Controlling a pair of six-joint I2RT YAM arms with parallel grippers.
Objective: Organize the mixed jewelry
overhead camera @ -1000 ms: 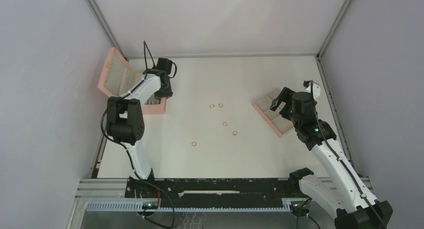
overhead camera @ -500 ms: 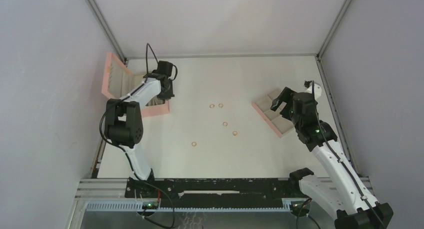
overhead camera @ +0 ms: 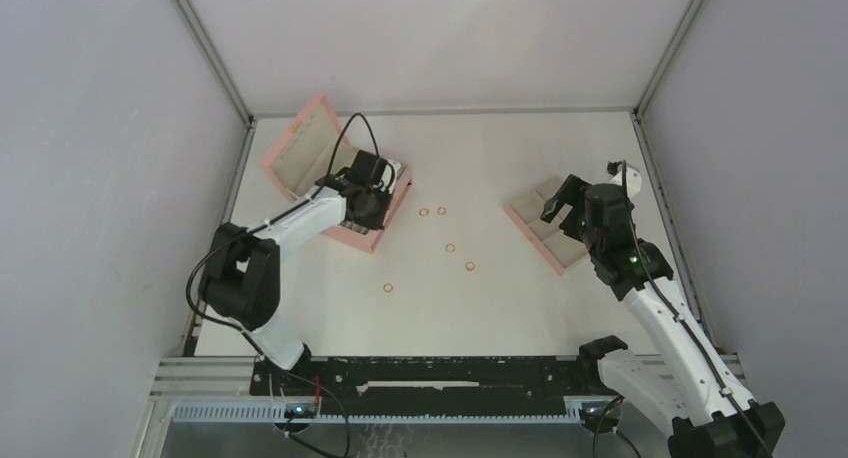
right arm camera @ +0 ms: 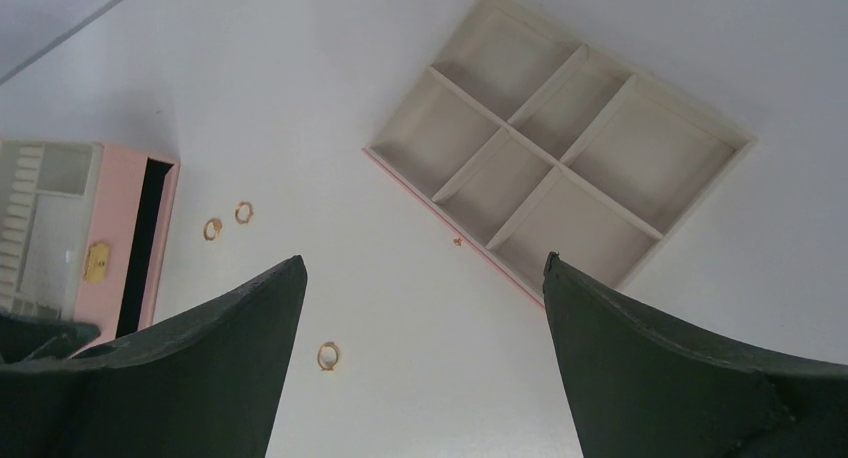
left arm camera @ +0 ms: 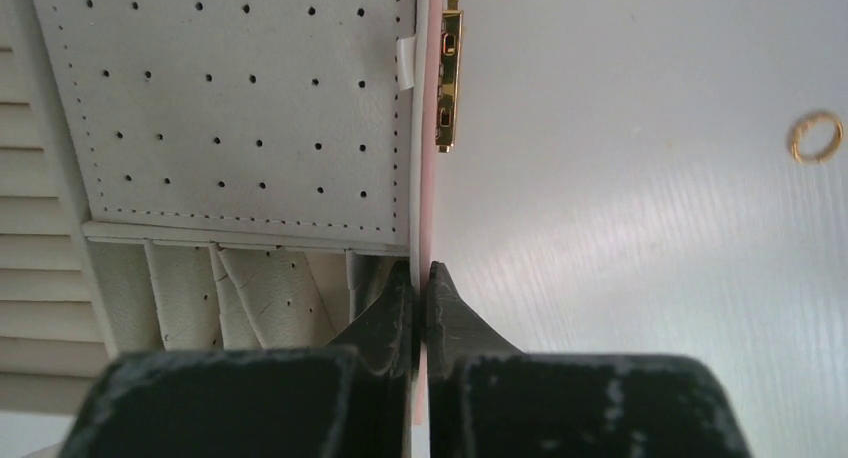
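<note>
Five tiny orange-copper rings lie on the white table: two side by side (overhead camera: 424,212) (overhead camera: 441,210), one lower (overhead camera: 450,248), one below it (overhead camera: 470,267), and one nearer me (overhead camera: 389,287). My left gripper (overhead camera: 376,216) is shut on the front wall of the open pink box (overhead camera: 345,228); in the left wrist view the fingertips (left arm camera: 421,278) pinch that wall below its gold clasp (left arm camera: 449,73), with a ring (left arm camera: 815,138) to the right. My right gripper (overhead camera: 560,200) is open and empty above the beige compartmented tray (overhead camera: 560,246). In the right wrist view a ring (right arm camera: 327,356) on the table far below shows between the gripper's fingers.
The box lid (overhead camera: 303,146) stands open toward the back left. The tray (right arm camera: 560,148) has several empty compartments and a pink edge. The pink box (right arm camera: 130,238) shows at the left of the right wrist view. Grey walls enclose the table on three sides.
My left gripper has dragged the pink box from the left wall to the right and turned it, so that its front wall now sits close to the two side-by-side rings. The right arm has not moved.
</note>
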